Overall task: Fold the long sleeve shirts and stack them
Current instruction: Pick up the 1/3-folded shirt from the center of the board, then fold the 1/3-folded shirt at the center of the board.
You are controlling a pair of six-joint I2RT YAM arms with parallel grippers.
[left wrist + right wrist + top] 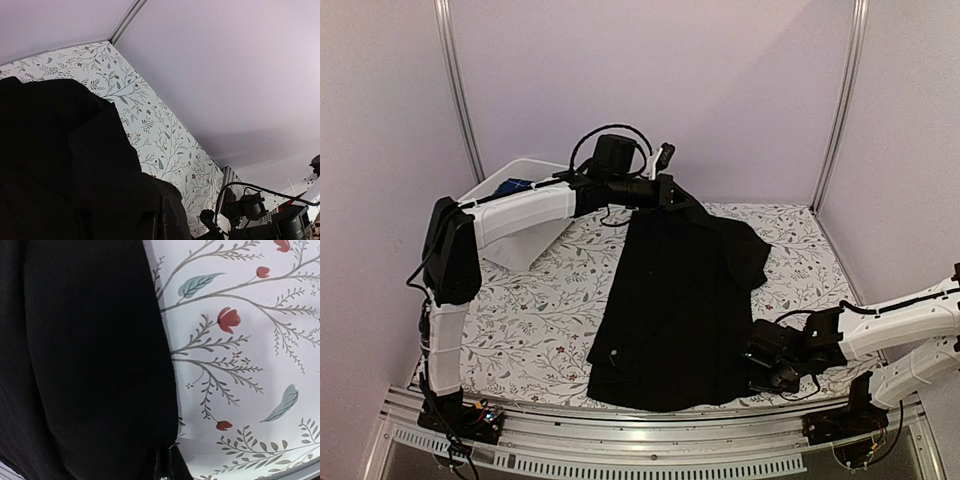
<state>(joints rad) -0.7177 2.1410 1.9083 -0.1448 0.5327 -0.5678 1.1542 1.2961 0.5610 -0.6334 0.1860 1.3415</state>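
One flower-printed table (540,310) is covered down its middle by the black shirt (670,300), which is laid lengthwise with its hem at the near edge. A white tub (535,162) is set at the far left corner, and a bit of blue cloth (515,186) is seen inside it. The shirt's far end is lifted off the table by the left gripper (665,193), whose fingers are pressed together on the cloth. The shirt's near right edge is pinched by the right gripper (752,362), held low against the table.
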